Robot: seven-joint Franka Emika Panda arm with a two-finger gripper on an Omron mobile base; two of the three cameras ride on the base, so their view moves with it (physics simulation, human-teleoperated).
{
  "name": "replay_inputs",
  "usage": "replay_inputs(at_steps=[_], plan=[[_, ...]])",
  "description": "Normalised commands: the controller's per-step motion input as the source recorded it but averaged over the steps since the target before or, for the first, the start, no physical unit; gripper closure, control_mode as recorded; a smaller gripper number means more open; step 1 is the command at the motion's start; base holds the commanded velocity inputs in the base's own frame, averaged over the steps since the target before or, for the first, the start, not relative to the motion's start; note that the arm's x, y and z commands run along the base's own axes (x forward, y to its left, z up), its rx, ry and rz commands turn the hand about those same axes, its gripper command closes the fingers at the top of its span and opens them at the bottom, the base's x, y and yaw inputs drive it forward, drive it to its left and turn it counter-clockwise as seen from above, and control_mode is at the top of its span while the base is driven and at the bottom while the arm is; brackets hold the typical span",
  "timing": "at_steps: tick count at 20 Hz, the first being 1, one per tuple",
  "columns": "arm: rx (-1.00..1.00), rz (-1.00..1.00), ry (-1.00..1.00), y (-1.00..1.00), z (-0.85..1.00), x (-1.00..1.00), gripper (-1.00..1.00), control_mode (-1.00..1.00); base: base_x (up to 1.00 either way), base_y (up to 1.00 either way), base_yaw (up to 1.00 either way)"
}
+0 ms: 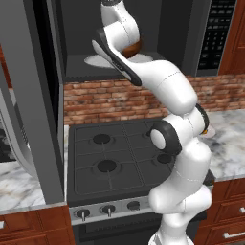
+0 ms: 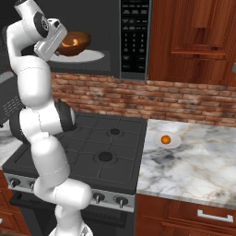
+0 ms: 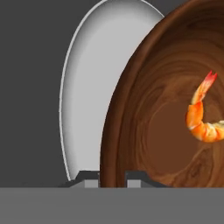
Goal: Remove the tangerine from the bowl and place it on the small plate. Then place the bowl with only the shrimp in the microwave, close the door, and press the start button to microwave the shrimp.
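Note:
My gripper [image 3: 111,177] is shut on the near rim of the dark-brown bowl [image 3: 166,131], with one finger inside the rim and one outside. The striped orange shrimp [image 3: 202,118] lies alone in the bowl. The bowl [image 2: 74,42] sits inside the open microwave [image 2: 99,18], right over its white turntable [image 2: 94,56]; I cannot tell whether it touches. My gripper [image 2: 60,42] is at the bowl's left side. The tangerine [image 2: 166,139] rests on the small plate [image 2: 175,143] on the marble counter. The door [image 1: 28,105] stands swung open at the left.
A black stove [image 2: 106,147] lies under the microwave, with its knobs [image 1: 109,209] along the front. The keypad panel [image 2: 134,37] is right of the cavity. Wooden cabinets [image 2: 193,41] hang above the marble counter [image 2: 198,175]. A brick wall [image 1: 110,100] runs behind.

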Motion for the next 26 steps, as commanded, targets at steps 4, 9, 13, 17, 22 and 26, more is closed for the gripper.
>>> replay_inputs(at_steps=[4,9,13,17,22,26], plan=[[0.0,0.16,0.0,-0.02,-0.25,0.08,-1.0,-1.0,0.0,0.0,0.0],[0.0,0.13,-0.11,-0.11,0.0,-0.24,-1.0,-1.0,0.0,0.0,0.0],[0.0,0.07,-0.23,-0.01,0.0,-0.72,-1.0,-1.0,0.0,0.0,0.0],[-0.06,0.04,-0.05,0.01,-0.26,-0.61,-1.0,-1.0,0.0,0.0,0.0],[-0.23,0.05,-0.07,-0.08,-0.62,-0.32,-1.0,-1.0,0.0,0.0,0.0],[-0.18,0.03,-0.42,-0.34,-0.48,-1.0,-1.0,-1.0,0.0,0.0,0.0]])
